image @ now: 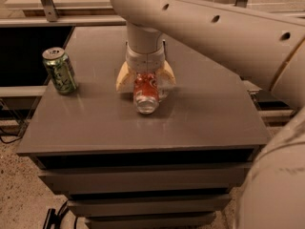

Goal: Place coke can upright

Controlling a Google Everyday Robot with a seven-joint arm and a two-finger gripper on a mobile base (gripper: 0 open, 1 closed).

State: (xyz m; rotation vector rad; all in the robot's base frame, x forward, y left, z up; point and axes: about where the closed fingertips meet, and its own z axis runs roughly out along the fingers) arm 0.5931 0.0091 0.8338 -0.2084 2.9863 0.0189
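Gripper [146, 84] sits mid-table, pointing down from the arm [214, 27], cream fingers [125, 78] on either side of the coke can [146, 93]. The fingers are still wide open around the can's sides, starting to close but not yet gripping it. The can is near the centre of the grey table [200, 123], tipped over, silver end facing the near edge, not upright yet. Green can [59, 70] stands upright at the left edge, well apart. Judgement: the can is light, thin-walled aluminium, smooth and slippery, and dents if squeezed hard. Best hold is across the mid-body with moderate force. It rolls easily if let go on its side.
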